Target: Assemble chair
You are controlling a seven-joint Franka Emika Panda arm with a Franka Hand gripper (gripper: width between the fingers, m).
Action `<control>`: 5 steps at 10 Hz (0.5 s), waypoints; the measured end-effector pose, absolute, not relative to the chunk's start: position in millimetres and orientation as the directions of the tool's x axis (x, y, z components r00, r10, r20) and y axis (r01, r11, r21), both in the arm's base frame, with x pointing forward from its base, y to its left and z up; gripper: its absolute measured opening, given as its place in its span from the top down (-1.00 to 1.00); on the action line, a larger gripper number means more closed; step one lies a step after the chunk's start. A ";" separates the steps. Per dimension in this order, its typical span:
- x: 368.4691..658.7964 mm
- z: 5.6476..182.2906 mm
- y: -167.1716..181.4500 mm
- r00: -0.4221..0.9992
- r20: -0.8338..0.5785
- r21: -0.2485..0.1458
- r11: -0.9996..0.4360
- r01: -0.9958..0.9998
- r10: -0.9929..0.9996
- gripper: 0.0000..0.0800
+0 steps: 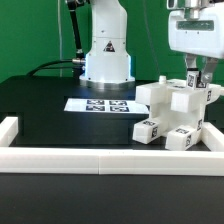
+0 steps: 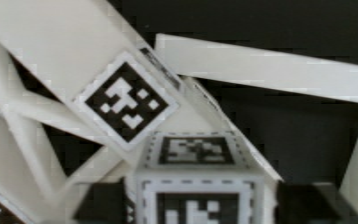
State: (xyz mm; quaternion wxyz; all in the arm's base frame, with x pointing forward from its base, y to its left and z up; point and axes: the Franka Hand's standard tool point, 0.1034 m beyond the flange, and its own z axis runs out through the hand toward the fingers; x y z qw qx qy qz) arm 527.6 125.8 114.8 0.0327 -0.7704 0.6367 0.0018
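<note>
Jaws hang directly above the part-built chair on the counter, its tallest part reaching up between them; they stand closed on it.

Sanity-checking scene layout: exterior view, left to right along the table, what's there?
border rail at the left end → marker board → chair pieces. The arm base overlaps the board and the gripper overlaps the chair, so both are left out.
</note>
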 end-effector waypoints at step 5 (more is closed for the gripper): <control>525.9 114.3 136.1 0.537 -0.023 -0.065 -0.534 -0.843 -0.843 -0.62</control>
